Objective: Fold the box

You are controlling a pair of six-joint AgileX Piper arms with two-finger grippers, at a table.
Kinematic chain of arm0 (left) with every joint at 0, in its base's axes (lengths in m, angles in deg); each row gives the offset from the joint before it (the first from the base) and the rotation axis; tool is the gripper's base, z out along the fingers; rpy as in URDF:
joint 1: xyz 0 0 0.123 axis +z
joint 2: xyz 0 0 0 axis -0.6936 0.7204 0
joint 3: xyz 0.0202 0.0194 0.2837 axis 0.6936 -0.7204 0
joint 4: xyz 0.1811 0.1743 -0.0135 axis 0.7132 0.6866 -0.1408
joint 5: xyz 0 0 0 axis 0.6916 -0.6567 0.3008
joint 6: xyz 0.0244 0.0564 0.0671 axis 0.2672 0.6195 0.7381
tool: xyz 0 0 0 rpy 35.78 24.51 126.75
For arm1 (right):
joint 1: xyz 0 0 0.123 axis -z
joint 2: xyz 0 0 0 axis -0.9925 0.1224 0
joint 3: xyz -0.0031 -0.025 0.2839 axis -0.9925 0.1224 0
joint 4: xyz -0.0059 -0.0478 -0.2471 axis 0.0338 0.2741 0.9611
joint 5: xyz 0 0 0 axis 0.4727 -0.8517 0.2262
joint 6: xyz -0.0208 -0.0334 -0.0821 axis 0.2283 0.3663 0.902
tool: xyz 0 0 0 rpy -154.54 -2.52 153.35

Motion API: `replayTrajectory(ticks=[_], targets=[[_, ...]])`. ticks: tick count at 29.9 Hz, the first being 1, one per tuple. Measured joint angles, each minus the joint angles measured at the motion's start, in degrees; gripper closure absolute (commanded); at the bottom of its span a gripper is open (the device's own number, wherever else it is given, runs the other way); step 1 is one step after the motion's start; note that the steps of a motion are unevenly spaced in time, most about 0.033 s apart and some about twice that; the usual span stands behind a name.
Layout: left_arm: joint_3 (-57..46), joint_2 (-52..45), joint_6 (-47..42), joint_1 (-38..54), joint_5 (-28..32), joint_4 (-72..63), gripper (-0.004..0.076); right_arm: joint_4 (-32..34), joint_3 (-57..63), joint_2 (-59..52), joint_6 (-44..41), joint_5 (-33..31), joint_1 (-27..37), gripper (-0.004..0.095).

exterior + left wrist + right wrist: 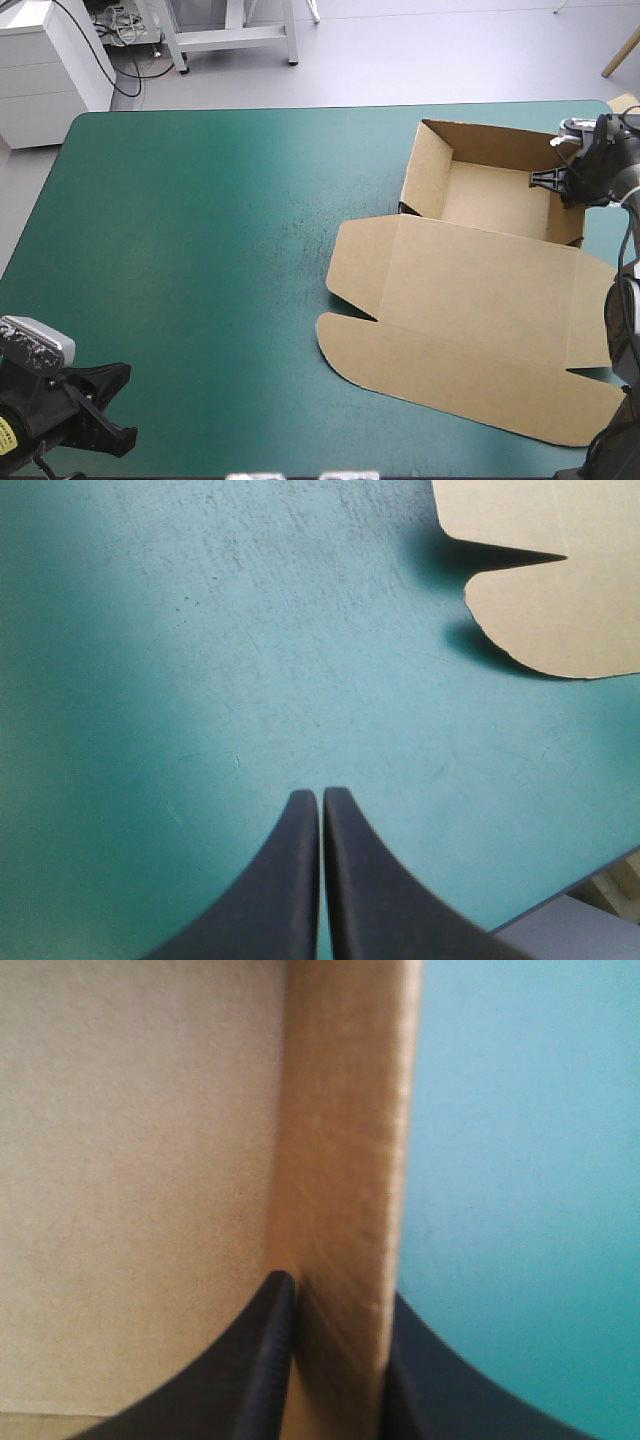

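My right pincer (335,1295) is at the box (470,300). Its black fingers straddle the tray's right-hand wall (345,1140), one inside against the brown board and the other outside over the teal-green counter (200,250). They are slightly open, with the board between them. That wall stands upright in the far right part of the counter. From there the box runs its long axis roughly from the far edge to the near edge. The open tray sits at the far end with its walls raised, and the lid (480,340) lies flat, its rounded flaps pointing toward the near edge. My left pincer (322,798) is closed on nothing, fingertips touching, over bare teal-green at the near left corner and well apart from the box. One rounded flap of the lid shows ahead of it, off to one side.
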Motion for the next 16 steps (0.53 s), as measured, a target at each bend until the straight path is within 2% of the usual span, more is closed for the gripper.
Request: replayTrajectory(ticks=[2,5,11,16], targets=[[0.00,0.00,0.00,0.00,-0.05,0.00,0.0731,0.55,0.00,0.00,0.00,-0.11,0.13,0.0188],[0.00,0.00,0.00,0.00,-0.05,0.00,0.0731,1.02,-0.07,0.00,0.00,-1.52,0.18,0.0057],[0.00,0.00,0.00,0.00,-0.05,0.00,0.0731,0.97,-0.43,-0.65,0.75,-6.06,0.18,0.0076],[0.00,0.00,0.00,0.00,-0.05,0.00,0.0731,-6.98,-0.43,-6.91,4.03,-6.63,0.03,0.0078]])
